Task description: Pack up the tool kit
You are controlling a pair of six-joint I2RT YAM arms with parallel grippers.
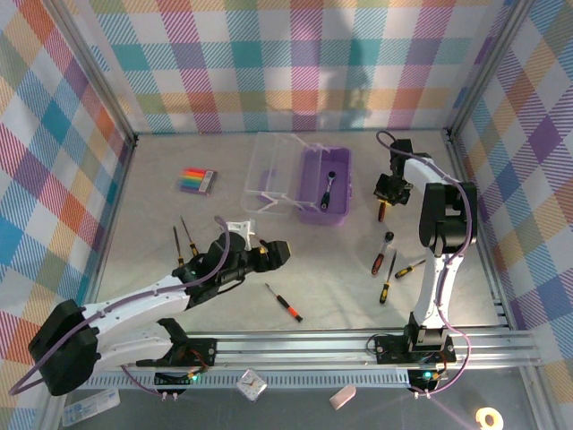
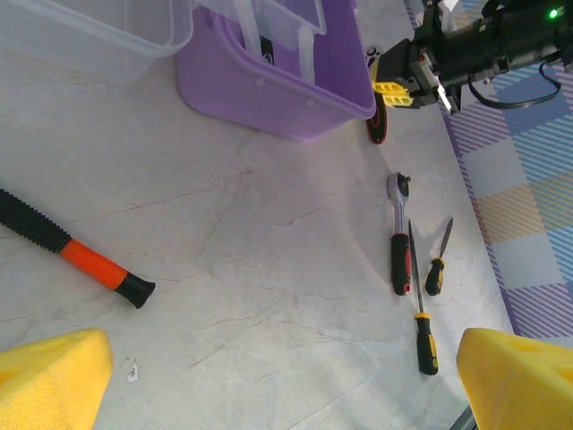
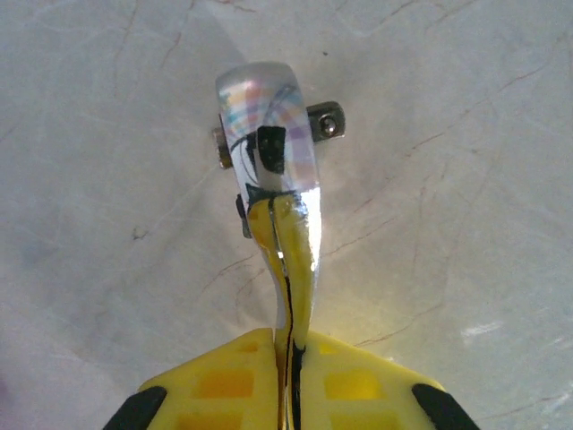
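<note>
The right claw (image 1: 390, 190) was clenched on a chrome ratchet wrench (image 3: 269, 143) just right of the purple box (image 1: 320, 216). It pinched the neck behind the head, a narrow hold suited to lifting it in. The left claw (image 1: 273, 253), released and empty, hovered near-left of the box. A screwdriver (image 1: 285, 303) lay on the bench (image 1: 340, 278), likely its next pick.

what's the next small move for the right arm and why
Probably lift straight up: the right gripper is shut on the ratchet wrench, low beside the purple box, so it likely needs to clear the wall before going in.
</note>
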